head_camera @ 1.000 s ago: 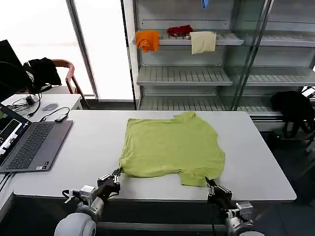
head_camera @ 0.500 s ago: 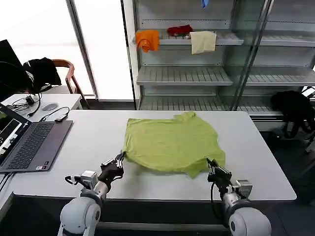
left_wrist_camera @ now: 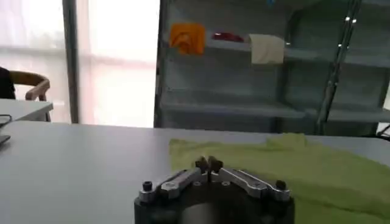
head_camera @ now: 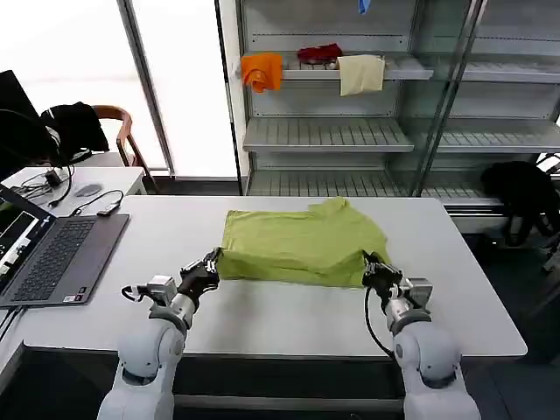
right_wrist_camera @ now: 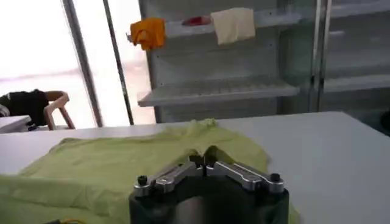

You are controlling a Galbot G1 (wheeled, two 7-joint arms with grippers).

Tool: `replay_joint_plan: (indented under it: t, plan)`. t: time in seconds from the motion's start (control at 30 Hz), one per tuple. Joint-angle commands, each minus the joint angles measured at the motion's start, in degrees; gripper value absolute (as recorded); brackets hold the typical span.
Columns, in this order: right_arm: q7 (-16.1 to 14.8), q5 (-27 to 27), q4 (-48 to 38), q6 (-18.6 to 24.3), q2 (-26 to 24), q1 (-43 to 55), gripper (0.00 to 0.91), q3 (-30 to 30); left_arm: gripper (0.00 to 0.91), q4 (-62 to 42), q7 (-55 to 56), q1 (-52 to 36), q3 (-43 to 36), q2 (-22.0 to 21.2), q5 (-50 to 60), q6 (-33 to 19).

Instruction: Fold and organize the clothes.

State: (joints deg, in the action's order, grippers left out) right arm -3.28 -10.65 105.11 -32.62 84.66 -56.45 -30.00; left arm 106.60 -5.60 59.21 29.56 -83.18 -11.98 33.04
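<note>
1. T-shirt lies mid-table, lime green, already doubled over: the near side edge is lifted and carried toward the far side, neck end right.
2. Left gripper is clenched on the near-left corner of the fold; in the left wrist view the fingertips meet with green cloth just past them.
3. Right gripper is clenched on the near-right corner; the right wrist view shows its tips closed with the shirt spread ahead.
4. Key relation: the shirt lies far of both grippers, its folded edge running left-right between them, both arms about equally near.
5. Long axis now left-right; neck points right.
6. Judgement: next is letting go of the cloth where it is with both grippers; uneven release would skew the fold.
7. Laptop at near left, well apart.
</note>
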Motion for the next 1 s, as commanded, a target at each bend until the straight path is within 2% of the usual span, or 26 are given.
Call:
replay_joint_plan:
  t: [0.03, 0.1, 0.13, 0.17, 0.37, 0.57, 0.8, 1.0]
  plan:
    - [-0.3, 2.3, -8.6, 0.0, 0.9, 7.4, 0.0, 0.6, 0.02, -4.9, 0.2, -3.2, 0.0, 0.1, 0.2, 0.0]
    - [-0.7, 3.5, -9.7, 0.3, 1.3, 7.9, 0.0, 0.8, 0.05, -5.7, -0.3, -3.2, 0.1, 0.2, 0.9, 0.0]
    - [-0.6, 4.0, -10.1, 0.4, 1.5, 8.1, 0.101, 1.0, 0.141, -6.0, -0.5, -3.2, 0.2, 0.3, 1.1, -0.1]
    - [-0.6, 4.5, -10.8, 0.7, 1.7, 8.4, 0.907, 1.0, 0.907, -6.4, -0.4, -3.4, 0.1, 0.3, 1.5, 0.0]
    - [-0.1, 7.7, -13.6, 3.2, 2.5, 9.6, 0.907, 0.8, 0.907, -8.6, -0.4, -3.5, -0.1, 0.3, 3.5, -1.7]
    - [0.5, 7.9, -15.6, 4.3, 2.5, 11.3, 0.907, 0.0, 0.907, -8.6, -0.6, -3.5, -0.2, 0.3, 3.4, -2.5]
    - [-0.5, 7.8, -12.1, 3.7, 0.3, 7.1, 0.907, -1.4, 0.907, -6.7, -0.5, -2.2, -0.1, 0.8, 3.4, -2.2]
    - [-2.0, 1.4, -6.0, 2.9, -4.0, -1.6, 0.907, -5.2, 0.907, -5.5, -1.1, 0.7, -0.4, 1.3, 3.6, -1.4]
